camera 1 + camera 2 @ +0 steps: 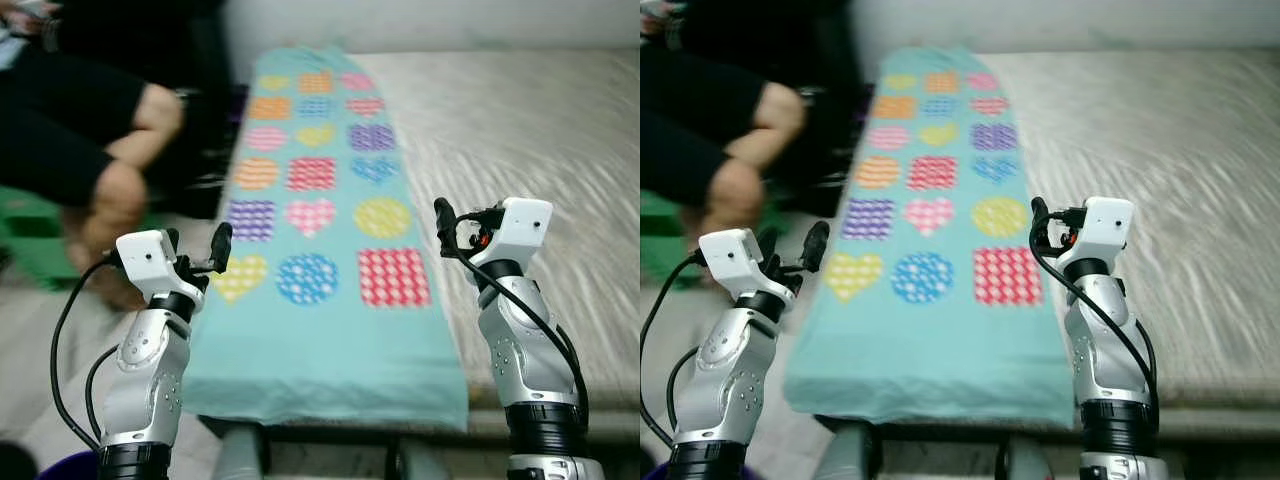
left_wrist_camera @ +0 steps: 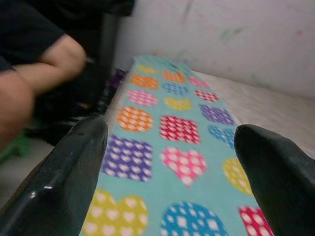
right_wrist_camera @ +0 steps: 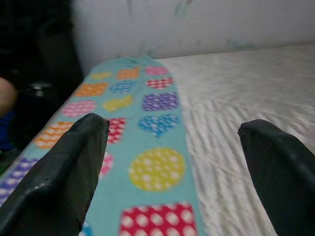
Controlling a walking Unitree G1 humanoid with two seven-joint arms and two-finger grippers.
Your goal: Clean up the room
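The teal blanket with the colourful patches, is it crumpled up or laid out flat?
Laid out flat: the teal blanket with dotted hearts, circles and squares lies smooth in a long strip along the bed's edge.

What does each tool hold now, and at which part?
Nothing is held. The left tool and the right tool are both open, raised over the near end of the turquoise patterned cloth without touching it.

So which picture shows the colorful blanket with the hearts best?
The left eye view shows the blanket best: its whole length lies along the edge of the bed, near end to far end. The right eye view shows nearly the same. Each wrist view catches just part of it, between two black fingers.
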